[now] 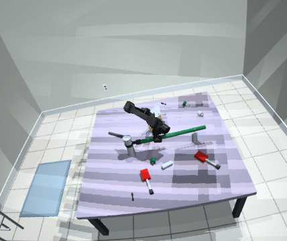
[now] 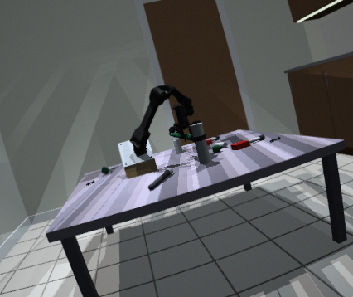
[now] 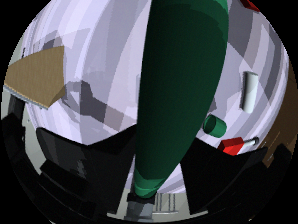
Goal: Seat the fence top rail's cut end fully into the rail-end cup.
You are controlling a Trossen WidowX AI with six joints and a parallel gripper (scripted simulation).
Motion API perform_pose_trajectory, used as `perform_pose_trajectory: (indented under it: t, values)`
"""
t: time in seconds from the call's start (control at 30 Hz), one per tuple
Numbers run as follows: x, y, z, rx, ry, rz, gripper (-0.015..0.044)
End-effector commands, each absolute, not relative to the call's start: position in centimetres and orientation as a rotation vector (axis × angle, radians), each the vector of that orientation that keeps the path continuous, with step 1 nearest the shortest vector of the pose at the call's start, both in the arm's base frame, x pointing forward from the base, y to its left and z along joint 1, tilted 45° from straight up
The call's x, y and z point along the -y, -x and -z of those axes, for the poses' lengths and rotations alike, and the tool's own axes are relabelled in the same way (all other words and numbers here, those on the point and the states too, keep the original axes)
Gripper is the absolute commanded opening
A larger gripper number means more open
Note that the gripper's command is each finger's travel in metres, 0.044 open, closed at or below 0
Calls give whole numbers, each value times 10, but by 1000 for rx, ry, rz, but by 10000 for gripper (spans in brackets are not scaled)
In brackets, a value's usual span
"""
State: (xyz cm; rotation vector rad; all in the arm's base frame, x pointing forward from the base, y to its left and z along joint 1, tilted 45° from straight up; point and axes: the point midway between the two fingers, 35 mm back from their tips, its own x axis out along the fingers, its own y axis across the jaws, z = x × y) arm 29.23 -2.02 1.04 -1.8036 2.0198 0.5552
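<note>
The green top rail (image 1: 182,131) (image 2: 186,135) (image 3: 180,76) runs level above the table. It passes over the small grey post with the loop cap (image 1: 195,137) (image 2: 178,145). Its left end reaches the dark rail-end cup (image 1: 137,142) (image 3: 143,207) beside the big grey post (image 1: 130,148) (image 2: 203,150). How deep the end sits in the cup I cannot tell. The dark brace band (image 2: 199,137) sits high on the post, just under the cap (image 1: 126,138). My gripper (image 1: 157,137) (image 2: 181,131) is shut on the rail, a little right of the big post.
Two red-headed tools (image 1: 146,176) (image 1: 203,158), a small green fitting (image 1: 153,160), a white cylinder (image 1: 166,165) and a dark rod (image 1: 116,134) (image 2: 160,179) lie on the table. A tiny bolt (image 1: 132,196) lies near the front edge. My arm's base stands on a wooden block (image 2: 140,167).
</note>
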Motion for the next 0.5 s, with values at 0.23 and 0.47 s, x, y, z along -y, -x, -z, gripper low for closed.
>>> perform_pose_trajectory:
  t: [0.23,0.47]
  values:
    - [19,-293,-12,-2023,1808,-549,0]
    - [18,-293,-14,-2026,1811,-547,0]
